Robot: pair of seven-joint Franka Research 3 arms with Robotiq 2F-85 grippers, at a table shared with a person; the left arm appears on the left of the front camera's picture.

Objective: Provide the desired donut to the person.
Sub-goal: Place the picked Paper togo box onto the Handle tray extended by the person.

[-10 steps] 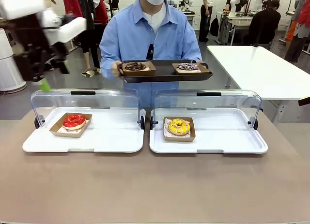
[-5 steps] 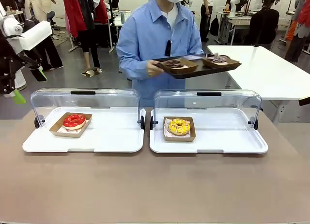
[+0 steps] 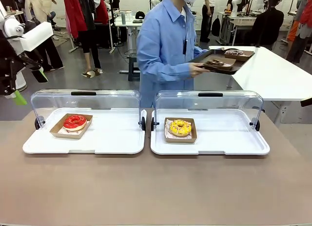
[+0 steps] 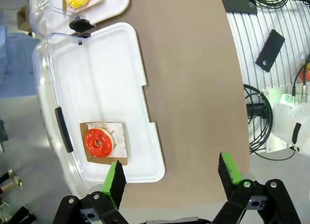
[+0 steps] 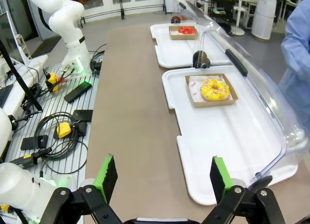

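Turned sideways now, the person point(image 3: 168, 45) carries the dark tray point(image 3: 222, 62) away; both jaws spread.

Front view level across the table point(image 3: 156, 187) toward the person point(image 3: 168, 45), both wrist views high, looking down, sharing the two white trays point(image 4: 104, 98) point(image 5: 223, 132)

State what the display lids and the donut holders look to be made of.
Display lids: clear, glossy, probably plastic; the background shows through, with a black handle on top. Donut holders: matte brown, likely cardboard, with thin folded walls around the yellow donut.
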